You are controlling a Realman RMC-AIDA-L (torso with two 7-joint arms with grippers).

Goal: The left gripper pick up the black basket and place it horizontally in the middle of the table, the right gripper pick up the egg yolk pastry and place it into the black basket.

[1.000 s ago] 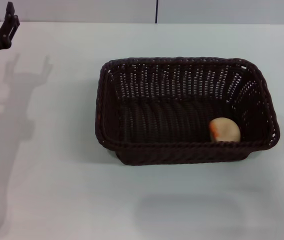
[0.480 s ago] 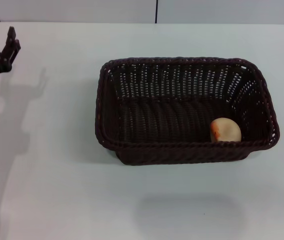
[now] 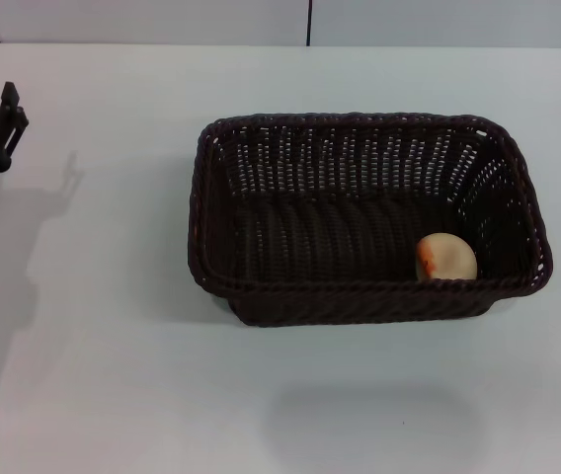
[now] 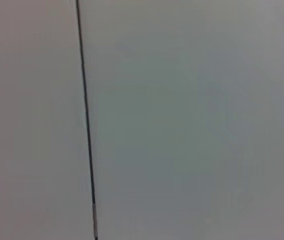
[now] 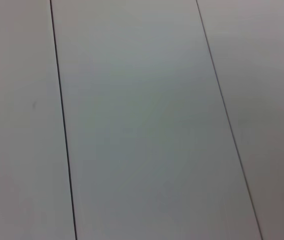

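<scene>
The black basket (image 3: 360,296) stands lengthwise across the middle of the white table (image 3: 113,375) in the head view. The egg yolk pastry (image 3: 445,258) lies inside it, in the near right corner, with its orange-red spot facing left. My left gripper (image 3: 6,123) shows at the far left edge, lifted and well apart from the basket. My right gripper is out of view. Both wrist views show only pale panels with dark seams.
The table's far edge meets a pale wall (image 3: 162,20) with a dark vertical seam (image 3: 309,22). The left arm's shadow (image 3: 4,257) falls on the table's left side.
My left gripper has drawn back toward the left edge and a little down. The basket and the pastry have not moved.
</scene>
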